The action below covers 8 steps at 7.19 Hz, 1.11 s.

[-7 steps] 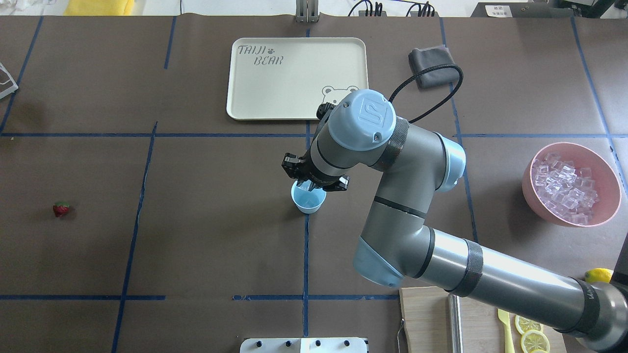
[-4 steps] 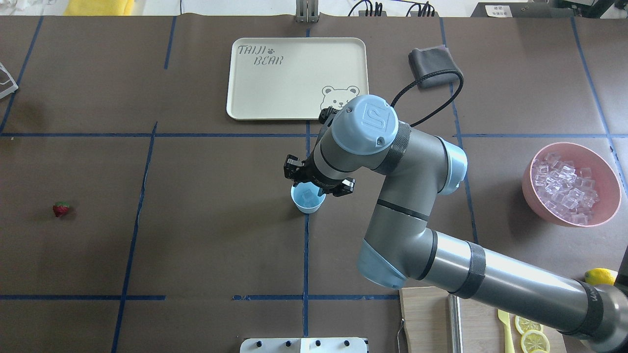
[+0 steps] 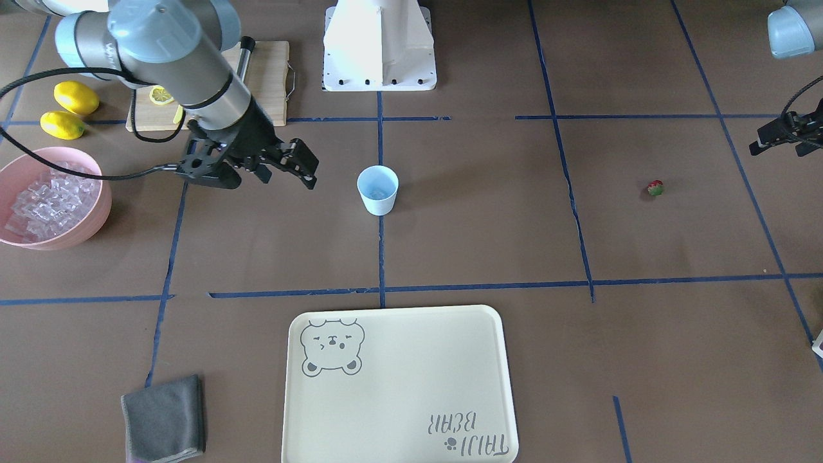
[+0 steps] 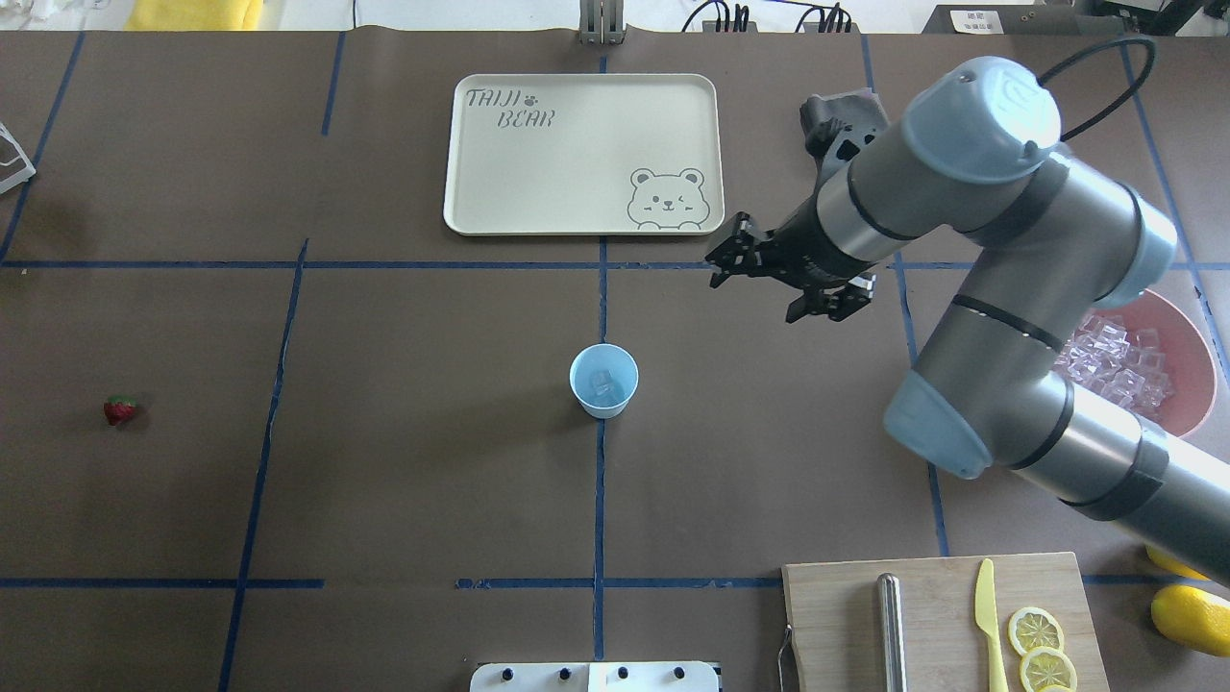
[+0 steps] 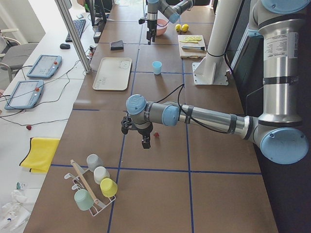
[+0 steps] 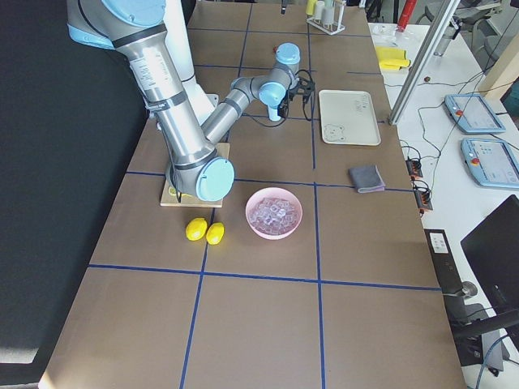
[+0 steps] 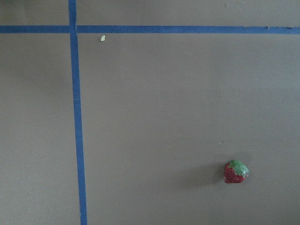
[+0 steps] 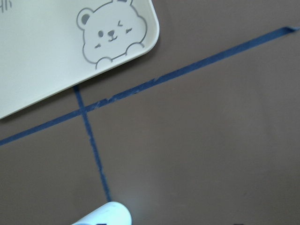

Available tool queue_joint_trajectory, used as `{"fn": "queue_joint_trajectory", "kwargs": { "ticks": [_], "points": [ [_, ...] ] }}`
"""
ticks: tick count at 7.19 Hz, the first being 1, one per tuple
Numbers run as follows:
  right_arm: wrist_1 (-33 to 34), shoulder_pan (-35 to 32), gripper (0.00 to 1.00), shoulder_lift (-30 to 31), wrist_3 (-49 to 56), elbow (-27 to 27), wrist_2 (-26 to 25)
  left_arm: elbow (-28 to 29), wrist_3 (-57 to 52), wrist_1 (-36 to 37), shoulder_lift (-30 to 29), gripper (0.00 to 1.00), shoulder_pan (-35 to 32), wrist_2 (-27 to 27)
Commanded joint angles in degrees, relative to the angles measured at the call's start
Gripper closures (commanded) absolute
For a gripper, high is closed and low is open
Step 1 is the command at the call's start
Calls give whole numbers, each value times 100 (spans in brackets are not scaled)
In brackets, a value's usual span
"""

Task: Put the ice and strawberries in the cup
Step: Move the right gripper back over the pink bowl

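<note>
The pale blue cup [image 4: 603,381] stands upright at the table's middle with one ice cube [image 4: 602,383] inside; it also shows in the front view [image 3: 377,189] and at the bottom edge of the right wrist view [image 8: 107,215]. My right gripper [image 4: 754,288] is open and empty, up in the air to the right of and beyond the cup. More ice [image 4: 1115,358] fills the pink bowl [image 4: 1196,408] at the right. The red strawberry [image 4: 119,409] lies on the far left of the table. My left gripper [image 3: 781,138] hovers near it, apparently open, and its wrist view shows the strawberry [image 7: 235,171] low right.
A cream tray [image 4: 577,154] lies beyond the cup, a grey cloth [image 3: 164,427] to its right. A cutting board [image 4: 846,615] with knife and lemon slices [image 4: 1036,630] is near the robot's base, and two lemons [image 3: 76,98] beside it. A cup rack [image 5: 92,187] stands at the left end.
The ice cube dropped from my right gripper into the cup. The right arm then swung away to the right and back, towards the pink bowl. The strawberry has not moved.
</note>
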<state>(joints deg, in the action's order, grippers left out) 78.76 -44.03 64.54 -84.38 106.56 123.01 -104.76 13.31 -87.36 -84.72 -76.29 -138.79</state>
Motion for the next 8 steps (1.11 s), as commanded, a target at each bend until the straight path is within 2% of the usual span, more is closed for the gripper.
{"fn": "queue_joint_trajectory", "kwargs": {
  "ticks": [1,3,5,6,8],
  "points": [
    [16,-762,2,969,710,224,57,-35,39,0,0,0,0,-8],
    [34,-1255,0,1813,2627,304,126,-27,48,0,0,0,0,-8],
    [-10,-1389,0,2377,4159,243,5,-35,48,0,0,0,9,-8],
    [-36,-1433,0,2623,4584,225,-170,-44,48,0,0,0,0,-8],
    [16,-1503,5,2748,5209,120,-181,-44,48,0,0,0,0,-8]
  ]
}}
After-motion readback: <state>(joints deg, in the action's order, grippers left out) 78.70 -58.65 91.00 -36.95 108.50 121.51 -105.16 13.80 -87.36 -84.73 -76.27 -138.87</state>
